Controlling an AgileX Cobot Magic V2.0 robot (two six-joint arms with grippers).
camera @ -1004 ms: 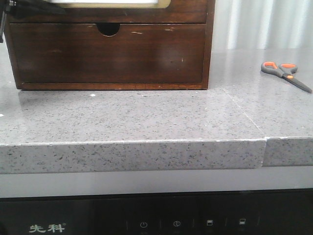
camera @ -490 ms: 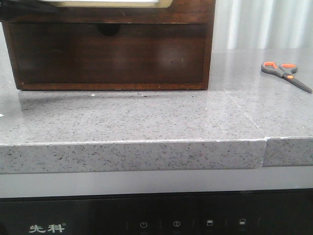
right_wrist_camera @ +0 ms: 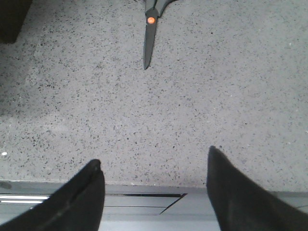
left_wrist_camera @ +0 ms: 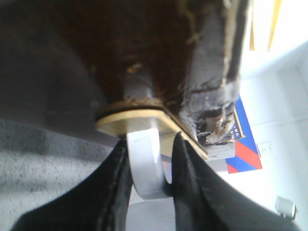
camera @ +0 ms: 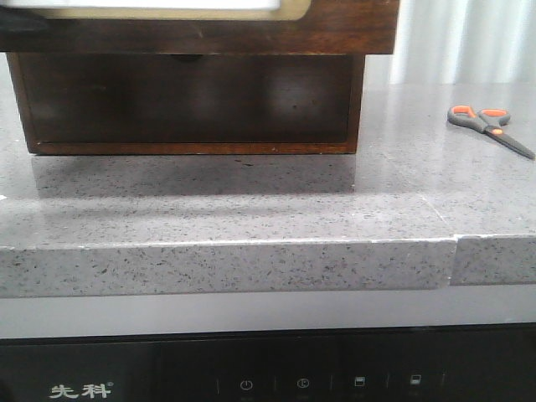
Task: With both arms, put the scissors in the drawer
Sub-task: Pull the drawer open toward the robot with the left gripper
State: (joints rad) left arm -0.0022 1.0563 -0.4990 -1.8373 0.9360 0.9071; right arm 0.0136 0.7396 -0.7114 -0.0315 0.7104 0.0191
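The scissors (camera: 490, 126) lie flat on the grey counter at the right, dark handles with orange-lined loops, blades pointing right and forward. The drawer (camera: 209, 35), dark brown with a white tan-rimmed panel, sticks out of the cabinet at the top edge of the front view. My left gripper (left_wrist_camera: 149, 154) is shut on the drawer's silver loop handle (left_wrist_camera: 144, 166), which sits on a tan plate on the drawer front (left_wrist_camera: 144, 48). My right gripper (right_wrist_camera: 154, 163) is open and empty above the counter's edge. The scissors' blades (right_wrist_camera: 149, 36) lie well beyond its fingertips. Only the left gripper shows in the front view.
Below the pulled-out drawer is the plain-fronted lower drawer (camera: 184, 96), now in shadow, inside the wooden cabinet (camera: 356, 100). The speckled counter (camera: 251, 201) has a seam near its front right edge (camera: 454, 251). An appliance panel (camera: 251, 373) lies below the counter.
The upper drawer has slid out toward the camera, step by step, and now overhangs and shades the lower drawer. The scissors have not moved.
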